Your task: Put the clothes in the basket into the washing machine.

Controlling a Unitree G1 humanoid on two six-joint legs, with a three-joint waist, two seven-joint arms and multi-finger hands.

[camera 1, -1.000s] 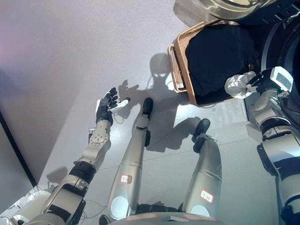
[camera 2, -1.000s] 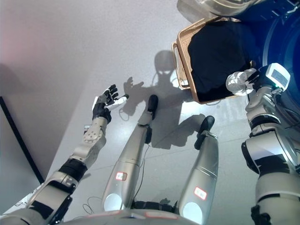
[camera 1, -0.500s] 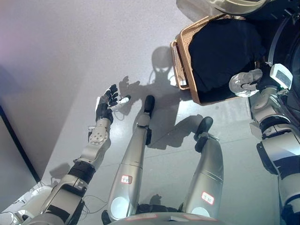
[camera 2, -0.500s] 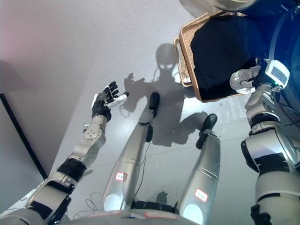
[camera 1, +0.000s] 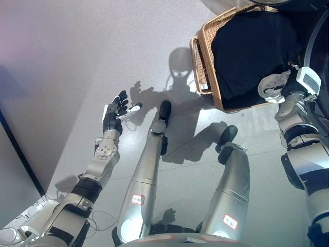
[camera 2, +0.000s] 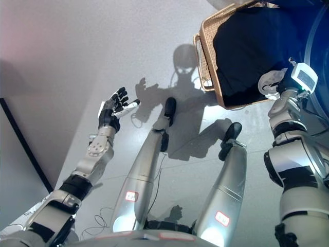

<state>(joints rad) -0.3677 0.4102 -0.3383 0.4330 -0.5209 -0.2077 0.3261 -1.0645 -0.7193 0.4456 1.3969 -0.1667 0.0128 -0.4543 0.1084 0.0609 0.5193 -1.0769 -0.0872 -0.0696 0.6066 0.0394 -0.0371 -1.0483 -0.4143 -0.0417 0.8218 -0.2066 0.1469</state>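
A tan wicker basket (camera 1: 201, 66) stands on the floor at the upper right, filled with dark clothes (camera 1: 249, 51). My right hand (camera 1: 272, 85) is over the basket's near right corner, against the dark clothes; its grip does not show. It also shows in the right eye view (camera 2: 271, 83). The washing machine (camera 2: 314, 38) is at the far right edge, its round dark opening next to the basket. My left hand (camera 1: 116, 110) is open with fingers spread, held in the air over the floor at the left, far from the basket.
A grey floor (camera 1: 185, 170) lies in front of me. A grey wall (camera 1: 61, 62) with a dark strip along its foot (camera 1: 20, 154) runs along the left side.
The whole picture has shifted, so the camera moved. My right hand stays at the basket's near corner on the dark clothes. My left hand holds the same open pose.
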